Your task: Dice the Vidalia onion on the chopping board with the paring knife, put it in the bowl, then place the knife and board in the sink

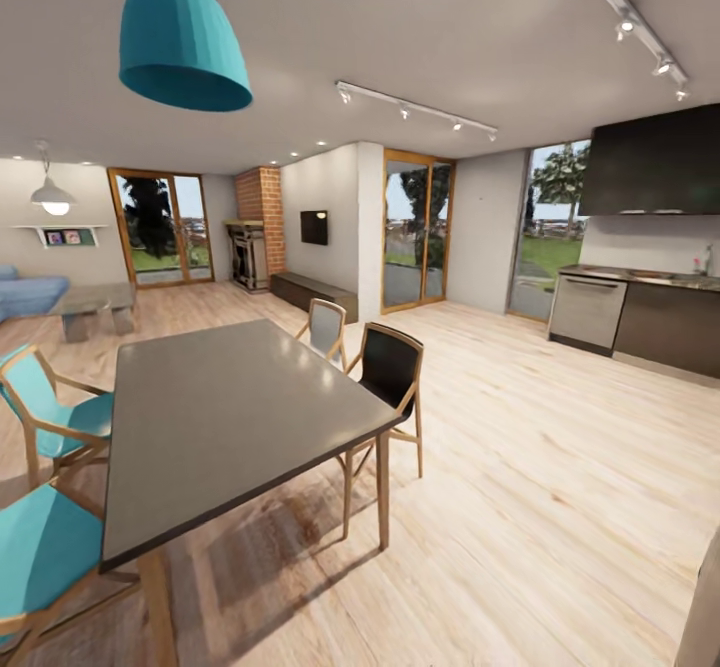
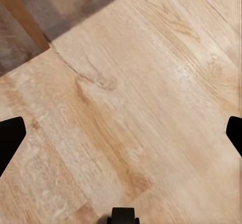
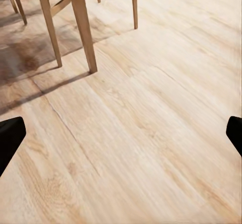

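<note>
Transit step, robot not yet at the kitchen. Best move, I judge: steer right of the dining table (image 1: 230, 407), keep off the black chair (image 1: 390, 372) beside it, cross the wood floor (image 1: 560, 467) and stop square to the countertop (image 1: 640, 275), far right of the dining table under the dark upper cabinets (image 1: 655, 159). Sink, onion, board, knife and bowl too far to make out. Left hand (image 2: 121, 133) fingers apart, empty, pointing down at floor. Right hand (image 3: 121, 133) fingers apart, empty, aimed at floor near chair legs (image 3: 80, 27).
</note>
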